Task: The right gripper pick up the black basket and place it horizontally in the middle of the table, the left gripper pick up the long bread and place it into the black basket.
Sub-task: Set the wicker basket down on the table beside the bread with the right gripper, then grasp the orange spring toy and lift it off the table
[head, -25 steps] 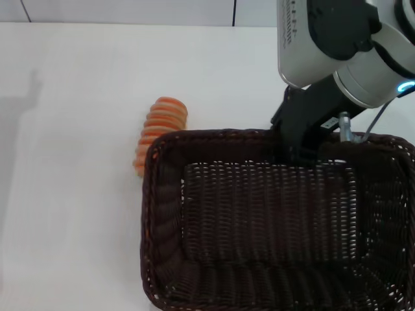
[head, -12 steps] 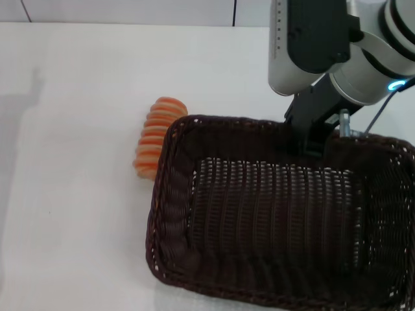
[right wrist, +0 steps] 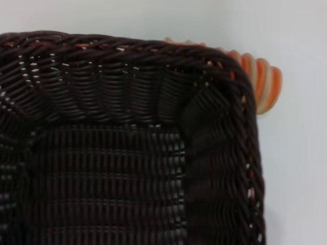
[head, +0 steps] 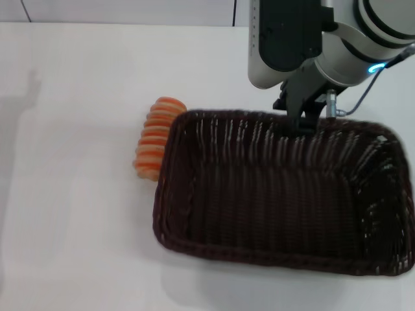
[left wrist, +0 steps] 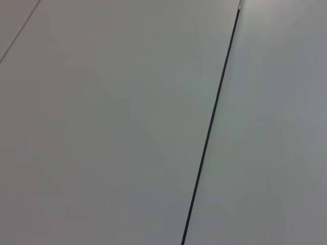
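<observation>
The black basket [head: 174, 194] has its far rim at my right gripper [head: 301, 123], which is opening on the braided edge. It fills the right half of the head view, long side running left to right, with a shadow under its near rim. The long bread [head: 155, 137], with orange and tan ridges, lies on the table [head: 71, 214] right against the basket's left end, which partly hides it. In the right wrist view the black basket [right wrist: 214, 132] shows one corner, and the long bread [right wrist: 265, 84] pokes out beyond it. My left gripper is out of view.
White tabletop stretches to the left of and behind the bread. A wall with a dark seam [head: 234, 13] runs along the far edge. The left wrist view holds only a pale surface with a thin dark line [left wrist: 212, 127].
The right arm has moved left and away from me with the basket, which has come fully into view from the near edge. The bread has stayed put.
</observation>
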`<state>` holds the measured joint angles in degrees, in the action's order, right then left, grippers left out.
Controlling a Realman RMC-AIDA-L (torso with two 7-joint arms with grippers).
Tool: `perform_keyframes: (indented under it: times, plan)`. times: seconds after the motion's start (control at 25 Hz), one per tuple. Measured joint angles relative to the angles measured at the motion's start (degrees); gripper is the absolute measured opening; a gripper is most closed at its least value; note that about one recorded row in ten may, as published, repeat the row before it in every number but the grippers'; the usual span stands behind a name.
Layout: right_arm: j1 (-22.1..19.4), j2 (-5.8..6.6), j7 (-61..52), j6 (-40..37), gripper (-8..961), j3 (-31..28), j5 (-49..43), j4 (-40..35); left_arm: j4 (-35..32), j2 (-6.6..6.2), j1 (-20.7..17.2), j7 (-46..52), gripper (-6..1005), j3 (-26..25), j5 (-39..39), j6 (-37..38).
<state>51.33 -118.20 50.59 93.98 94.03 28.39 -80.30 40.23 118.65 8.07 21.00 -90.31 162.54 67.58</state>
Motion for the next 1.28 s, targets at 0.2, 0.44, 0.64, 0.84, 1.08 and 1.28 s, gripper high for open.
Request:
perform_keyframes:
  times: [0.2,0.44,0.64,0.84,1.08,1.28]
  plan:
    - [0.5,-0.13,-0.1,-3.2,314,0.3,-1.1,0.2,-0.6,0.00,-0.1,0.0,858,0.7,-1.4,1.2]
    - [0.2,-0.49,-0.8,-12.4,342,-0.6,-2.3,0.1,-0.8,0.01,0.0,0.5,858,1.1,-2.1,1.5]
    - [-3.0,-0.70,-5.0,-26.1,341,-5.3,-1.5,-1.5,-0.6,-0.20,0.3,3.5,858,1.3,-2.1,1.2]
    - [-11.6,-1.15,-6.4,-47.3,340,-3.5,1.6,-4.0,-0.1,-0.50,0.3,7.8,858,1.4,-1.0,0.7]
    - [-22.8,-1.23,-9.4,-74.6,338,5.7,2.5,-5.6,0.8,-0.66,0.1,11.8,858,1.5,2.3,0.4]
    - [-29.1,-1.34,-9.7,-96.5,336,12.8,2.2,-1.6,3.8,-1.41,-2.1,12.9,858,5.1,2.9,-0.3]
